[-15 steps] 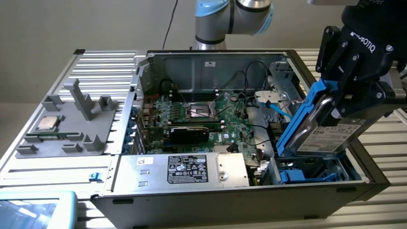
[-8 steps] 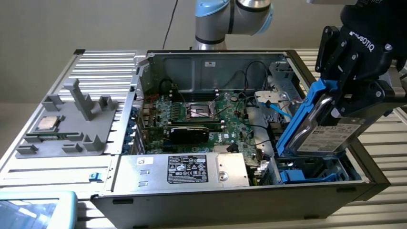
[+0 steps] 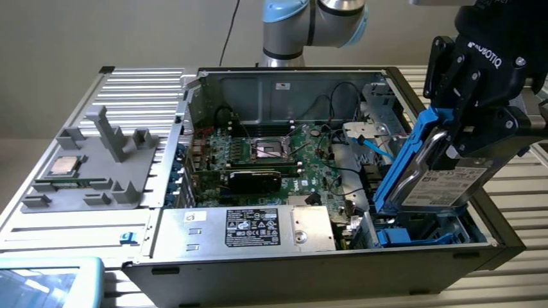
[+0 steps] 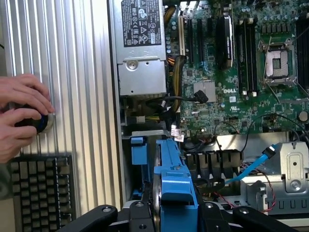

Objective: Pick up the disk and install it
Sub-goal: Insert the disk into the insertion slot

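An open desktop computer case (image 3: pixel 283 77) lies on its side on a ribbed metal table (image 3: pixel 137 90). At the exterior view's right, a black gripper (image 3: pixel 471 138) grasps the disk (image 3: pixel 445 183). The jaws are clamped across the disk's upper end and its blue carrier rails. The disk stands on edge and leans, label facing the exterior camera. Its lower end is down in the corner of the case, at or just above the blue drive bay (image 3: pixel 419 234). Whether it touches the bay, I cannot tell.

The step in hand appears to be seating the disk in that bay. To do it well, the blue rails probably need to line up squarely with the bay's guides before any push. A tilted entry could jam a rail. A light blue cable (image 3: pixel 376 147) runs just beside the disk, so the path should stay clear of it. The firm grip matters, since a slip would drop the disk into the case.

The arm (image 3: pixel 312 25) rises behind the case, and its wrist reaches over the case's right corner in the exterior view. The gripper points steeply downward. In the wrist view, the gripper (image 4: pixel 176 212) straddles the disk's (image 4: pixel 176 188) blue carrier at the blue drive bay. A person's hands (image 4: pixel 21 116) rest on a round control near a keyboard (image 4: pixel 41 188).
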Motion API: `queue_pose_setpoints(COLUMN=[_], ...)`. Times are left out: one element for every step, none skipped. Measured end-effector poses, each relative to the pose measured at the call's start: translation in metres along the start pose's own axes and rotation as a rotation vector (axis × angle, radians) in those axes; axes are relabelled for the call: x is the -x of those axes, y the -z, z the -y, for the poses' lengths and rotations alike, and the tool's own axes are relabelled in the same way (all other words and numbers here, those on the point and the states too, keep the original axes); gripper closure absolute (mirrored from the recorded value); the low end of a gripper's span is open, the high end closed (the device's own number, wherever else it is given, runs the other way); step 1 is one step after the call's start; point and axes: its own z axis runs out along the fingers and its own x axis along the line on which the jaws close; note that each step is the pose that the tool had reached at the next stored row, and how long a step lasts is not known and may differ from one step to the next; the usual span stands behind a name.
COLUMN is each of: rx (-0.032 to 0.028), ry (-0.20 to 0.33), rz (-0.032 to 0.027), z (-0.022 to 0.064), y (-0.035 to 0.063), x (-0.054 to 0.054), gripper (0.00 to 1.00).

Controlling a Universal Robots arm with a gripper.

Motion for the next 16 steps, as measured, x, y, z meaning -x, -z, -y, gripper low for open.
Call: queue_pose_setpoints(rx=[0.0,0.0,-0.0001,-0.0001,-0.0002,-0.0005,-0.0008,-0.001,-0.0012,-0.0013,-0.0016,-0.0021,-0.0026,-0.0039,-0.006,-0.0068], ry=[0.003,0.008,0.011,0.015,0.019,0.022,0.024,0.025,0.025,0.026,0.026,0.027,0.027,0.028,0.028,0.03], rz=[0.0,0.0,0.0001,0.0002,0.0002,0.0004,0.0003,0.0003,0.0003,-0.0003,-0.0018,-0.0047,-0.0072,-0.0104,-0.014,-0.0155], z=[-0.0004,-0.0008,-0.0009,-0.001,-0.0011,-0.0012,-0.0013,-0.0013,-0.0014,-0.0014,-0.0015,-0.0016,-0.0017,-0.0018,-0.0021,-0.0022], y=[0.0,0.0,0.0,-0.0001,-0.0001,-0.0001,-0.0002,-0.0004,-0.0006,-0.0007,-0.0007,-0.0006,-0.0007,-0.0009,-0.001,-0.001], x=[-0.0001,-0.0001,-0.0001,-0.0001,-0.0001,-0.0001,-0.0001,-0.0001,-0.0001,-0.0001,-0.0001,0.0,0.0,-0.0001,0.0001,0.0002], gripper=[0.63,0.63,0.63,0.63,0.63,0.63,0.63,0.63,0.63,0.63,0.63,0.63,0.63,0.63,0.63,0.63])
